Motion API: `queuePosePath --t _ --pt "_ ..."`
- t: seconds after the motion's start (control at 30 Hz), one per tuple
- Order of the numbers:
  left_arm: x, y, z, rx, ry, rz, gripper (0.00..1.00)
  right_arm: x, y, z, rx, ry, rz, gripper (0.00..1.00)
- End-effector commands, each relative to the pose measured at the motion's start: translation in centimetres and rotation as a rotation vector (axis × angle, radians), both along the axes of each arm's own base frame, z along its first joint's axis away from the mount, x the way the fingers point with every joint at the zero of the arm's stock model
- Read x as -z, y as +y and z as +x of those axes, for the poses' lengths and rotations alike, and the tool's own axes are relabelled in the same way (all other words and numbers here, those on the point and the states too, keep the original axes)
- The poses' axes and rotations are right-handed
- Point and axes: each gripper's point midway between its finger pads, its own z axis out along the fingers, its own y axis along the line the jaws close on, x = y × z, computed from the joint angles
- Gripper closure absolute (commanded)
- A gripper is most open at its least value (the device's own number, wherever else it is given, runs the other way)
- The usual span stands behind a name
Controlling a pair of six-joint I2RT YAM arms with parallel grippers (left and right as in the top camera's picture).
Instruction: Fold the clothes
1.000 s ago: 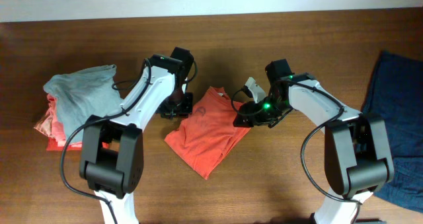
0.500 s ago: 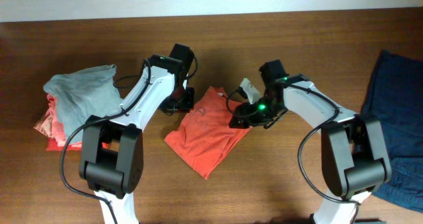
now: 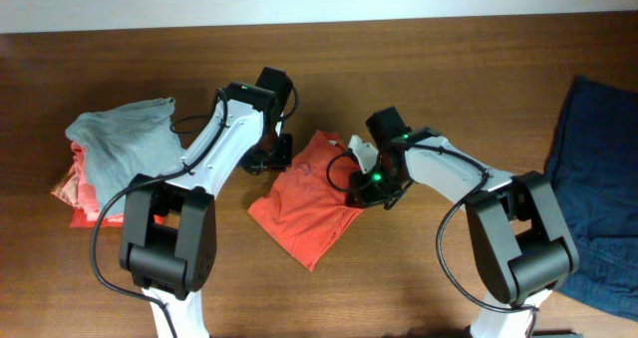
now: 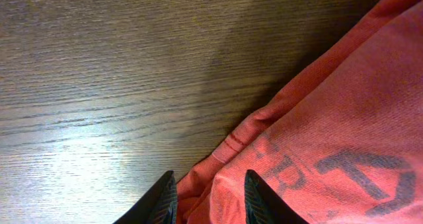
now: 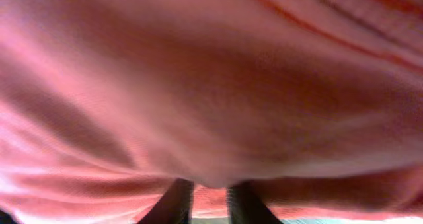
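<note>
Your coral shirt lies crumpled mid-table, slanting from upper right to lower left. The left gripper sits at its upper left edge. In the left wrist view its fingertips stand slightly apart with the shirt's hem between them, just beside some dark lettering. You cannot tell whether they actually bite the cloth.

The right gripper is over the shirt's right edge. In its wrist view, red fabric fills nearly everything, and the two fingers run close together into the cloth, pinching a fold of it.

Far left, a grey shirt is heaped on more coral clothes, well apart from both grippers. A navy garment is spread at the right edge, beside the right arm's base.
</note>
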Motion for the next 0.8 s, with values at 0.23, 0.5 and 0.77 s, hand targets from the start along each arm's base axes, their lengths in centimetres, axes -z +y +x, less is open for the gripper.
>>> queuePosePath --t 0.23,0.5,0.77 --pt "-0.4 0.3 0.1 -0.001 -0.007 0.005 0.66 1.8 -1.3 -0.8 0.016 0.015 -0.074 0.96" --pt "-0.5 0.1 0.4 0.002 -0.022 0.0 0.61 1.9 -1.3 -0.6 0.017 0.009 -0.078 0.83" --pt "-0.5 0.1 1.7 0.019 -0.074 0.002 0.61 2.5 -3.0 1.6 0.035 -0.1 -0.192 0.84"
